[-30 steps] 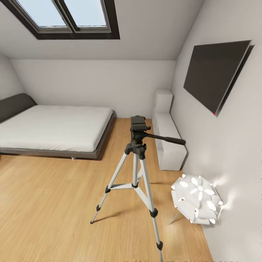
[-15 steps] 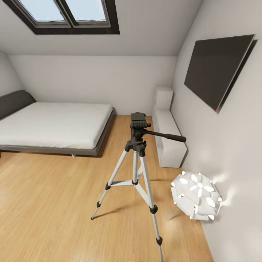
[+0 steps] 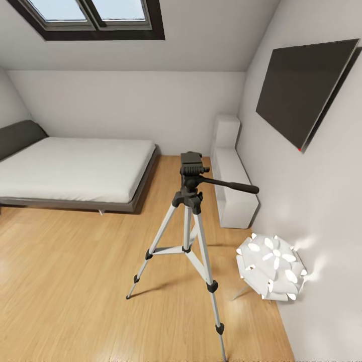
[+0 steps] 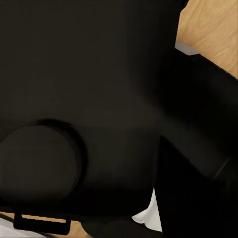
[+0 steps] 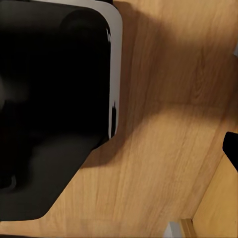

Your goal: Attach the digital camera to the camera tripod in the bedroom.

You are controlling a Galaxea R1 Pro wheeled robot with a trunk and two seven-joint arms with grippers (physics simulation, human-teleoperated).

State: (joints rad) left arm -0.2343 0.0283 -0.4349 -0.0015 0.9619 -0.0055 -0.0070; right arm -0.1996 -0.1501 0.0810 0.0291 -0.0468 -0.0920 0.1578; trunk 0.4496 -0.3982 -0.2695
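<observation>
In the head view the tall camera tripod [image 3: 190, 236] with three silver metal legs and black joints stands on the wood floor [image 3: 75, 281] at the centre of the frame, its black head [image 3: 191, 166] bare on top and its long black pan handle [image 3: 229, 185] pointing toward the right of the frame. To the lower right sits a white flower-shaped lamp [image 3: 271, 269] against the wall, with a dark flat wall TV [image 3: 301, 95] at the upper right, a low grey bed [image 3: 75, 173] at the left and a dark-framed skylight [image 3: 95, 17] at the upper left. I judge that I am at the approach step: facing the tripod across open floor, not yet close enough to work on it. My left wrist view is dark, close black shapes that I cannot identify (whether the digital camera is among them I cannot say), and my right wrist view looks down on wood floor beside a black body with a pale edge. I cannot tell how my jaws stand on either side. Next I need to close in and bring the camera squarely above the bare head.
</observation>
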